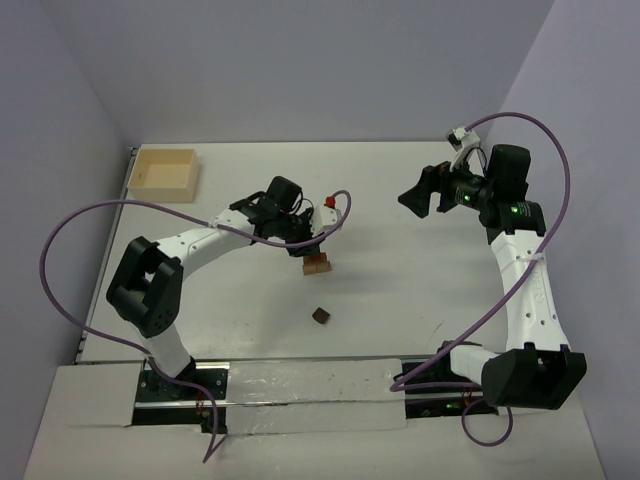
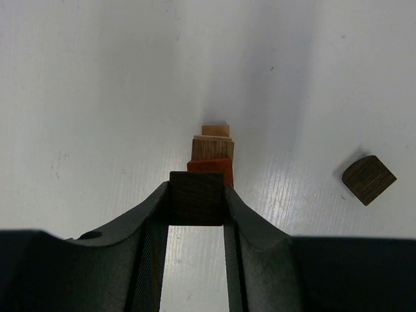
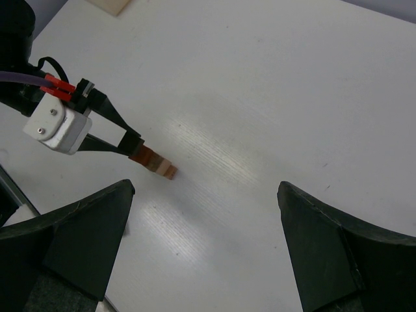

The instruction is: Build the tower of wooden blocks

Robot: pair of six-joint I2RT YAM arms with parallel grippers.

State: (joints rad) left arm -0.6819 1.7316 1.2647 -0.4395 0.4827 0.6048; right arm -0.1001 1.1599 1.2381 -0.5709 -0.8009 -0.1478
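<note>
Wood block tower (image 1: pixel 317 264) stands near the middle of the white worktop (image 1: pixel 400 290). Right arm (image 1: pixel 522 265) hangs over the far right side, its jaws spread wide around nothing. Left arm (image 1: pixel 215 240) reaches to the tower, its jaws pinching a dark brown block (image 2: pixel 197 197) against its reddish piece; whether they touch cannot be told. Pale box (image 1: pixel 163 175) sits at the far left. Another dark block (image 1: pixel 321 316) lies loose nearer the bases.
</note>
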